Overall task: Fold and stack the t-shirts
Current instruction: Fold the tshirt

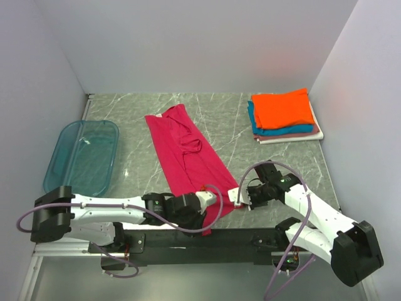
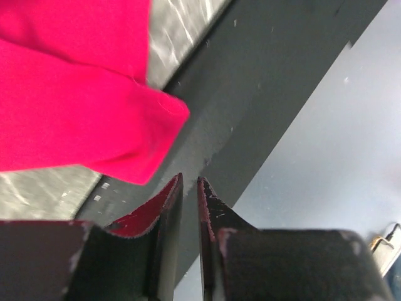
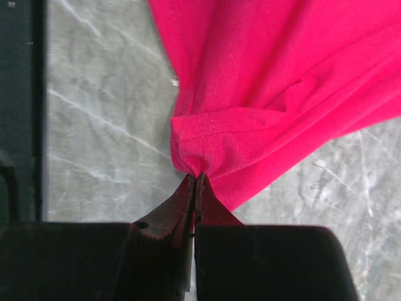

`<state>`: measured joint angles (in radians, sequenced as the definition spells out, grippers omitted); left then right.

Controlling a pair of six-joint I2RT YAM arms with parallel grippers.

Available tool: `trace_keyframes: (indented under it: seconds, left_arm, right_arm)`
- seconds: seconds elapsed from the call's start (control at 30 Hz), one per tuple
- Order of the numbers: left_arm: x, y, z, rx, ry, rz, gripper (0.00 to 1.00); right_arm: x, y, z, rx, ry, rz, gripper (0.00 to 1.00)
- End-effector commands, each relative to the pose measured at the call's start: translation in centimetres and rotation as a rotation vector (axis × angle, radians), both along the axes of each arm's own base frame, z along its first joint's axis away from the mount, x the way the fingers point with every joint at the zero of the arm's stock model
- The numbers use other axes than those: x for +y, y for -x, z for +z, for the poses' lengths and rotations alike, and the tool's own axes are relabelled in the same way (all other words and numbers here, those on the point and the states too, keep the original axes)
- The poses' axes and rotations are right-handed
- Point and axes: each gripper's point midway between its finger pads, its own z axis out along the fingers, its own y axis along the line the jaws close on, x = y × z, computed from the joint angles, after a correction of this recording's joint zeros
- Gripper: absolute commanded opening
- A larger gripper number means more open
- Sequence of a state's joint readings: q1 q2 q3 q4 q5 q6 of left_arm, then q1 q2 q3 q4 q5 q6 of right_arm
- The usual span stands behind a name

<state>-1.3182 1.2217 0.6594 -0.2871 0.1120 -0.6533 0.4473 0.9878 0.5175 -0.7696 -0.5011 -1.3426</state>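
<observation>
The translucent blue tray (image 1: 81, 157) lies flat on the marble table (image 1: 125, 110), and the grey stone shows through its floor. Just right of the tray the magenta t-shirt (image 1: 185, 157) is stretched out as a long strip. It runs from level with the tray's far end, past its near end, to the table's near edge. Well to the right of the tray, at the far side, sits the stack of folded t-shirts (image 1: 285, 122), with 1 orange shirt (image 1: 282, 108) on top, 1 teal shirt (image 1: 266, 131) under it and paler ones below.

The left arm (image 1: 113, 207) lies low and nearly straight along the near edge, from just below the tray out to the magenta shirt's near end. The left gripper (image 2: 190, 183) hangs over the black rail (image 2: 263, 94) there. Its 2 fingers are a thin slit apart with no cloth seen between them, and a corner of the shirt droops just beyond the tips.

The right arm (image 1: 313, 213) comes in from the side farthest from the tray, folded at the elbow, wrist pointing toward the tray. The right gripper (image 3: 195, 179) is pinched tight on the stitched hem corner of the magenta shirt, and the cloth bunches up from its tips.
</observation>
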Motion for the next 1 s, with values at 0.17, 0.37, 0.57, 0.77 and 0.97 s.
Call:
trace_keyframes:
  seconds: [0.17, 0.37, 0.57, 0.77, 0.97]
  left_arm:
    - [-1.6, 0.0, 0.7, -0.115, -0.076, 0.101, 0.35]
    - [-0.8, 0.3, 0.3, -0.188, -0.073, 0.113, 0.42]
    - [2.6, -2.7, -0.3, -0.148, -0.074, 0.526, 0.63]
    - [6.0, -4.3, 1.5, 0.078, 0.272, 0.902, 0.86]
    - [6.6, -4.4, 2.6, 0.105, 0.407, 0.869, 0.84]
  right_arm:
    - [0.6, -1.8, 0.7, -0.094, -0.041, -0.03, 0.19]
    - [1.3, -1.8, 2.0, -0.126, -0.096, -0.016, 0.61]
    - [1.6, -1.3, 3.2, -0.115, -0.164, 0.001, 0.61]
    - [2.6, -0.9, 4.4, 0.008, -0.239, -0.035, 0.61]
    - [2.2, -1.3, 4.7, 0.002, -0.226, -0.048, 0.6]
